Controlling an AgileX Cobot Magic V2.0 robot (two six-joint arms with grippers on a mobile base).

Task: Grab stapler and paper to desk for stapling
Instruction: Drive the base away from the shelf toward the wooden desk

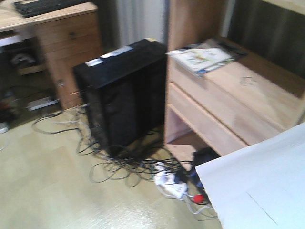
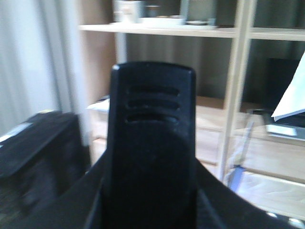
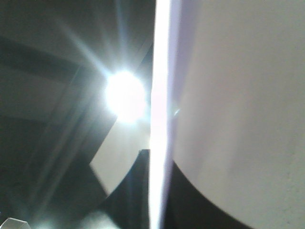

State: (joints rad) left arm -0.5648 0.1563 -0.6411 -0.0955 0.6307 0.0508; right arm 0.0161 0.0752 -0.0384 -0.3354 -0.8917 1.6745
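Low in the right corner of the front-facing view, the paper (image 1: 259, 183) juts into frame as a white sheet with a faint pencil-like line on it, above a floor strewn with cables (image 1: 119, 164). That view shows neither gripper. It does show the desk (image 1: 83, 8) far off at the upper left, with a keyboard (image 1: 43, 5) on top, and a black computer tower (image 1: 124, 90) beside a wooden shelf unit (image 1: 224, 95).

Only the right wrist view shows what holds the sheet: the right gripper (image 3: 159, 200) is clamped on it, with a dark finger on either side of the bright edge-on strip and the white face filling the right half. A glaring light (image 3: 125, 95) washes out the rest.

The left wrist view alone shows the stapler (image 2: 152, 143), a black body with three slots. It stands upright and is pinched in the closed left gripper (image 2: 150, 214). Shelf boards (image 2: 157, 29) lie blurred behind.
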